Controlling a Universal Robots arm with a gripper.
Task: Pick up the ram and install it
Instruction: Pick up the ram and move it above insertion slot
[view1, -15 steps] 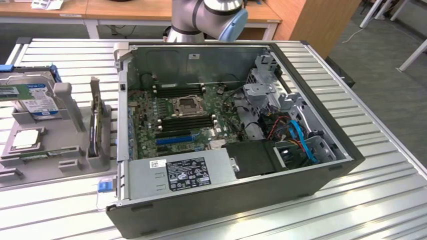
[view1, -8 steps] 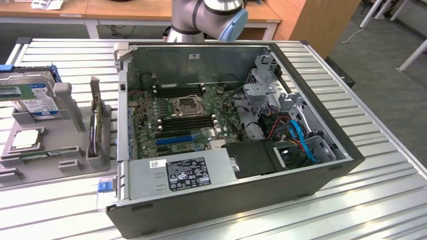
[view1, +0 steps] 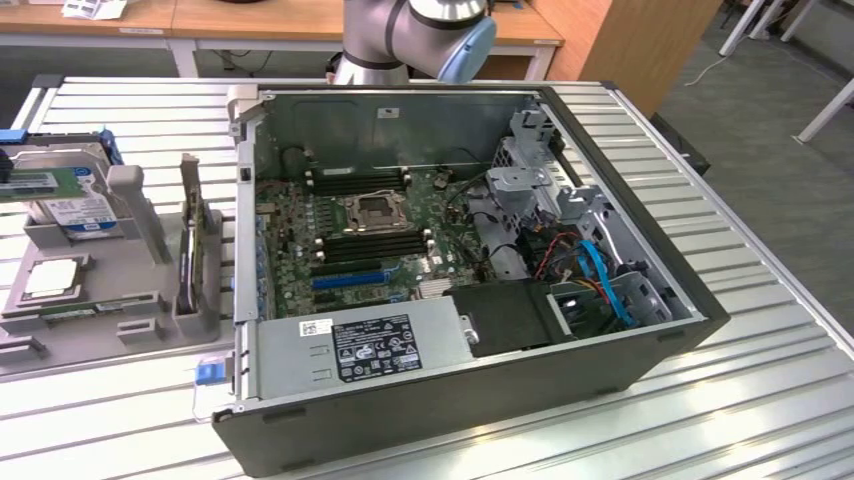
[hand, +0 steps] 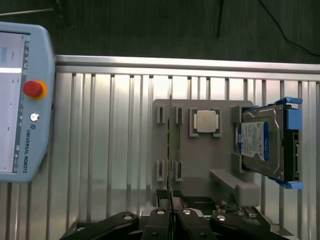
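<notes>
The gripper (hand: 169, 196) hangs with its black fingers pressed together on the ram. Another ram stick stands on its thin edge between the clips of the grey holder (hand: 210, 155), at the lower left of the exterior view, just beside the processor (hand: 206, 121) and well apart from the open computer case (view1: 663, 268). My worry: a ram that comes down tilted or slightly off line could strike the slot's edge, jam in its clips or chip.
</notes>
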